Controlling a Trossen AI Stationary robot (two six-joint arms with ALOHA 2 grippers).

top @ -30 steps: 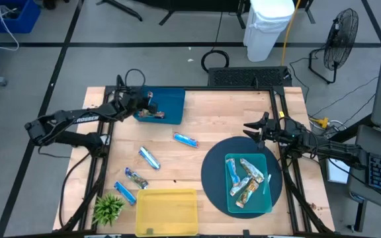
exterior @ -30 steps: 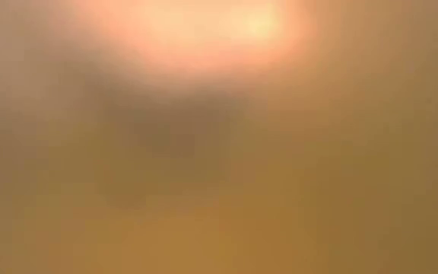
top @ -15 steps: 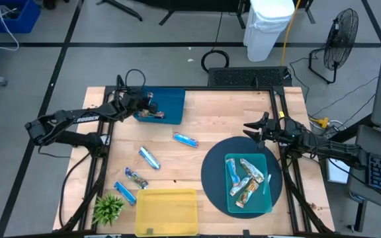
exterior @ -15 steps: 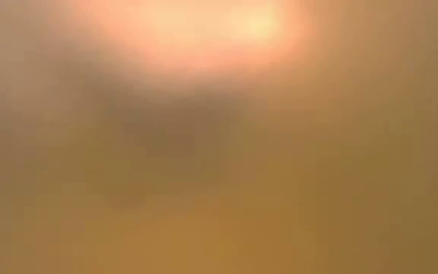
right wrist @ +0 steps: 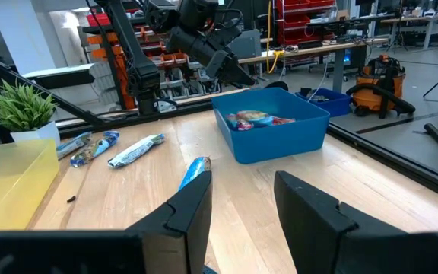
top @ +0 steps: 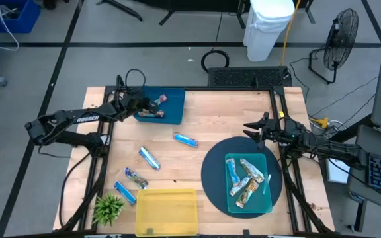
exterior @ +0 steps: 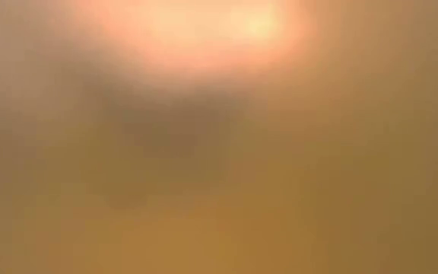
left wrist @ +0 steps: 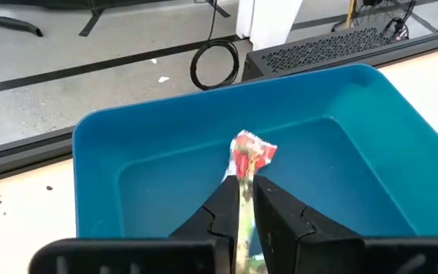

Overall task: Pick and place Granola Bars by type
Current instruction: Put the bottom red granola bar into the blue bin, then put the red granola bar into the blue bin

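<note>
Your left claw (left wrist: 242, 209) hangs over the blue bin (top: 170, 99) at the desk's (top: 223, 112) far left, fingers just parted, letting go of a red-and-green bar (left wrist: 248, 161) that pokes out past them. Half a second ago that bar pointed upright; now it tips over toward the bin's middle. More bars (top: 149, 114) lie in the bin beneath. Four bars (top: 149, 158) wait on the bare desk near a plant (top: 108, 208) and yellow tray (top: 167, 213). Your right claw (right wrist: 242, 205) idles, spread and empty, beside the teal tray (top: 268, 198) of bars. "ROSSEN" shows on the left arm (top: 78, 119).
</note>
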